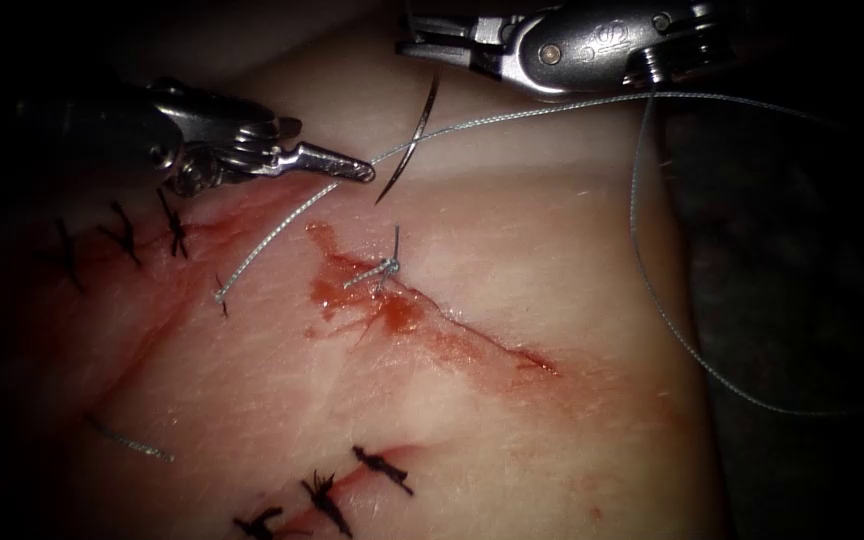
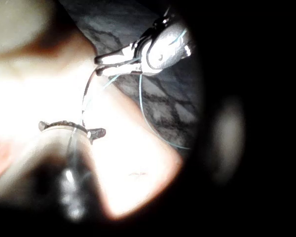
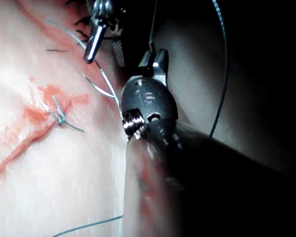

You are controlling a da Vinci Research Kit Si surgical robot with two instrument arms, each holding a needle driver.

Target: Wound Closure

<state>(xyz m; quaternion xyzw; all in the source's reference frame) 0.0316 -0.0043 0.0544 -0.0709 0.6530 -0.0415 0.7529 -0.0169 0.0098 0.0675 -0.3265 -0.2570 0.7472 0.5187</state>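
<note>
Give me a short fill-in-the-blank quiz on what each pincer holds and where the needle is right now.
1. The right pincer holds the ____ near its thread end.
2. The left pincer is open and holds ____.
3. The needle hangs ____ the tissue, not in it.
4. A knotted stitch sits on the ____ with red fluid around it.

Missing words: needle; nothing; above; cut

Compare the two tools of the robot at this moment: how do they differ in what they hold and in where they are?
The right tool holds the curved needle near its blunt end, and the needle hangs free above the tissue; the left tool is open and holds nothing. The right tool sits beyond the cut, while the left tool lies to the left of it. Both are clear of the tissue.
</note>
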